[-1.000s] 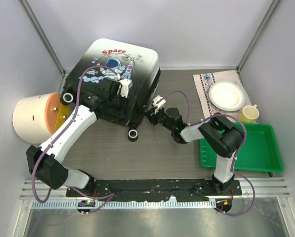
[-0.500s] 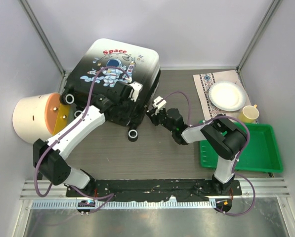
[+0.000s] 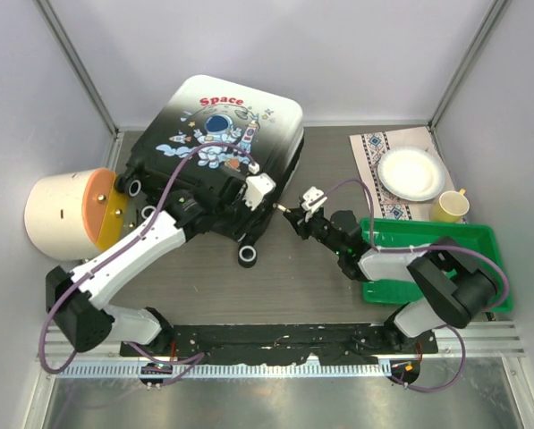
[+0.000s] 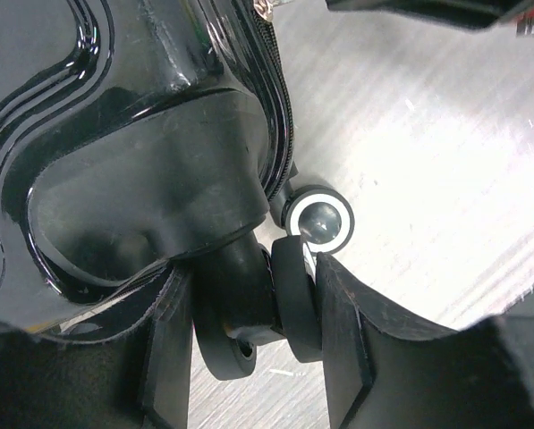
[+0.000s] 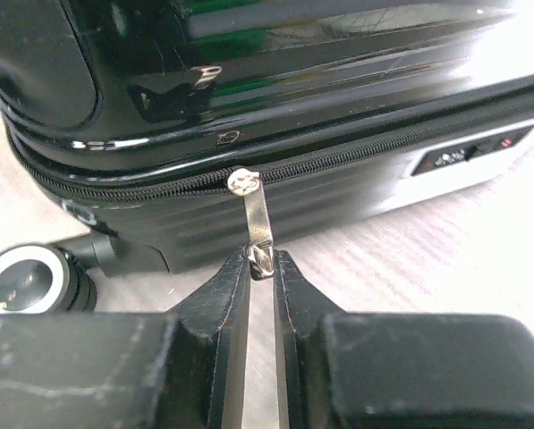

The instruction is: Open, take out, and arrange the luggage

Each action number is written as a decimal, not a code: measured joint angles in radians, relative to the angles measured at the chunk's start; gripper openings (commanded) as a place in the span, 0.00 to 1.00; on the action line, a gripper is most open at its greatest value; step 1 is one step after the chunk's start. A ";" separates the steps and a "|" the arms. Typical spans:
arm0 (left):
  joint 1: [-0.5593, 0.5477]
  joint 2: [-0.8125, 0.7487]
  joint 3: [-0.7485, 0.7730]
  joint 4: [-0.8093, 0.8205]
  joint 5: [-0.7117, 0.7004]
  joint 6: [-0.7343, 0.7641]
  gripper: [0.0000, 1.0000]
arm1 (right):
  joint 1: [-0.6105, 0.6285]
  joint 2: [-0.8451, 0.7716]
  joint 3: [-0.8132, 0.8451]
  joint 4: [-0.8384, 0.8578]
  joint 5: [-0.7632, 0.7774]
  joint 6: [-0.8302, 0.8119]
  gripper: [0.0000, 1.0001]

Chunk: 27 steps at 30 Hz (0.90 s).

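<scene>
The right gripper (image 5: 260, 268) is pinched tight on the zip pull (image 5: 253, 219), which hangs from the zip along the side of the suitcase (image 3: 217, 147). The left gripper (image 4: 253, 308) clasps a black wheel (image 4: 292, 295) at the suitcase's near corner. The suitcase lies print-up at the far left of the table (image 3: 284, 286), beside a cream bin (image 3: 56, 214) lying on its side.

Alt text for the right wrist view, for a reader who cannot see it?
The right gripper's fingers pinch the tip of a silver zipper pull hanging from the zip seam of the glossy black luggage. A black wheel with a white ring shows at lower left, a lock panel at right.
</scene>
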 measured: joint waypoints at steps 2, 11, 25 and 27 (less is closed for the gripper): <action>-0.006 -0.058 -0.047 -0.013 0.027 0.029 0.00 | 0.006 -0.059 -0.040 -0.032 -0.028 -0.003 0.01; 0.084 -0.138 -0.098 -0.060 0.160 0.083 0.00 | -0.066 -0.108 -0.039 -0.141 -0.049 -0.091 0.01; 0.243 -0.126 -0.100 -0.137 0.279 0.177 0.00 | -0.530 0.326 0.456 -0.149 -0.018 -0.294 0.24; 0.245 -0.120 -0.098 -0.137 0.285 0.183 0.00 | -0.573 0.361 0.544 -0.225 -0.104 -0.255 0.45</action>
